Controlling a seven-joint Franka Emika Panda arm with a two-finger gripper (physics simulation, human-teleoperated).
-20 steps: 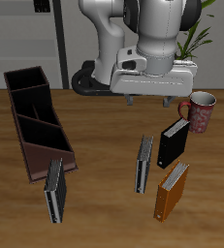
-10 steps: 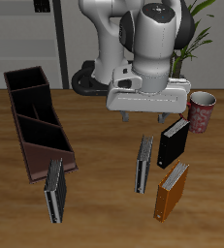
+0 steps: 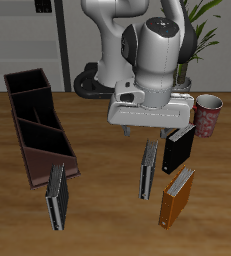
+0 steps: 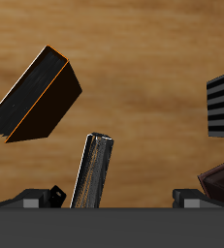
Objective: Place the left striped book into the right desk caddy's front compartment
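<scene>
The left striped book (image 3: 148,168) stands on edge on the table between the black book and the middle of the table; in the wrist view it (image 4: 92,172) sits between my fingertips, below them. My gripper (image 3: 147,132) is open and empty, hovering just above and slightly behind this book; it also shows in the wrist view (image 4: 118,197). The right desk caddy (image 3: 25,150), a long maroon-brown box with four compartments, lies far across the table; its corner shows in the wrist view (image 4: 220,180). The twin striped book (image 3: 56,195) lies at the caddy's front end.
A plain black book (image 3: 179,148) leans right beside the gripper. An orange book (image 3: 177,197) lies nearer the table's front edge and shows in the wrist view (image 4: 36,95). A red mug (image 3: 206,113) stands behind the black book.
The gripper has come down and moved toward the table's front, from high behind the books to just above the left striped book. The books and caddy have not moved.
</scene>
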